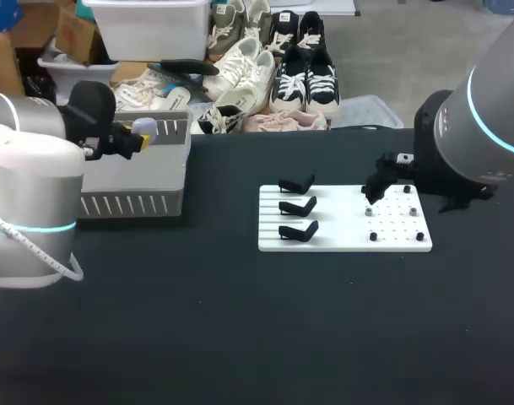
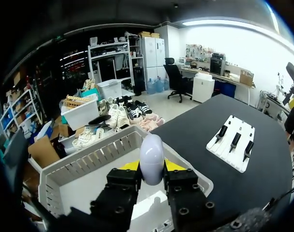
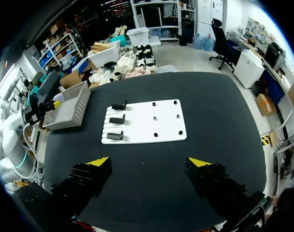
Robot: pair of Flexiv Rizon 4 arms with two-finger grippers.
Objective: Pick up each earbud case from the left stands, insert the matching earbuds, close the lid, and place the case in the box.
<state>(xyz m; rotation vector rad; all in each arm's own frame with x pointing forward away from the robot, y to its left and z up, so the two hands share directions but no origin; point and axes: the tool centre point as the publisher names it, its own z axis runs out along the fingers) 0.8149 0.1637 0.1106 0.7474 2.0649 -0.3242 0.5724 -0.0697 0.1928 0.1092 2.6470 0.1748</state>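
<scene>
While my left gripper (image 2: 151, 169) pinches the earbud case (image 2: 152, 155), which looks closed, above the box (image 2: 84, 166) at the desk's far left edge, I judge placing is in hand: next, lower it inside and let go. My right gripper (image 3: 149, 162) hangs spread above the desk's right half; the stands (image 1: 297, 207) look empty.

Field note: I see one wide table (image 1: 240, 337) with a matte black top that fills most of my head view. Its far edge runs straight across. Light falls evenly over the surface.
</scene>
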